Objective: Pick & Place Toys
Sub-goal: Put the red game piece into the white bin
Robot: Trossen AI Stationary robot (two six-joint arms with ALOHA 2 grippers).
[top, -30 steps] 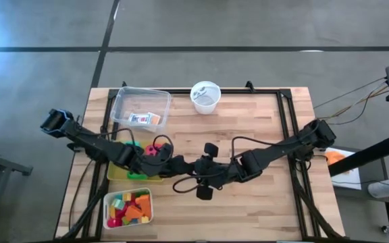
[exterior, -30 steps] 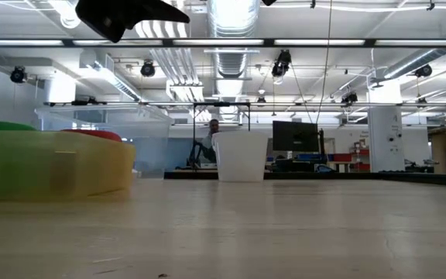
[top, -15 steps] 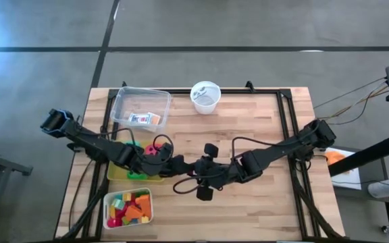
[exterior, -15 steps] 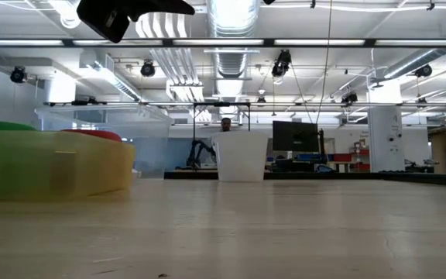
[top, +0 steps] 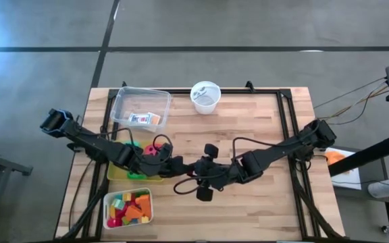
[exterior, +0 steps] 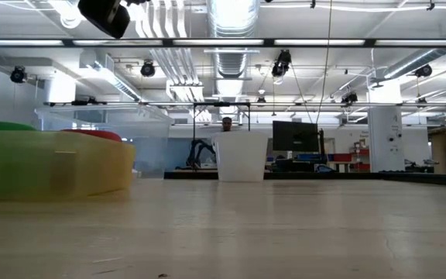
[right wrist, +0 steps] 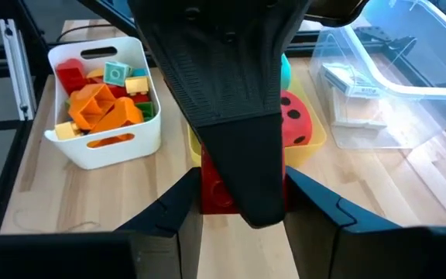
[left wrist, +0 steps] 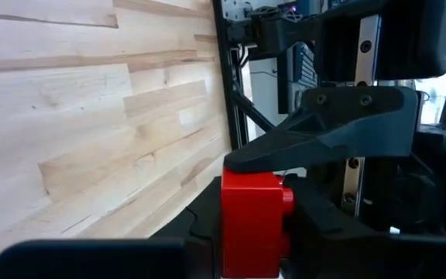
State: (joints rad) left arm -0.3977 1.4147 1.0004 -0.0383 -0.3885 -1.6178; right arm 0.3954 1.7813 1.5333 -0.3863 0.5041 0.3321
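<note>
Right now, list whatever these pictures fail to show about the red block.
- High view: the small red plastic block is hidden beneath the left gripper and the right gripper.
- Right wrist view: the left gripper covers most of that block.
- Low view: both grippers are cut off by the top edge.

Both arms are matte black, built of slim tubular links between bulkier joint housings, with thin black cables looping loose beside them. The left arm [top: 93, 140] and right arm [top: 282, 148] match. Up close, the fingers [left wrist: 327, 136] are angular black plastic, faintly ribbed.
</note>
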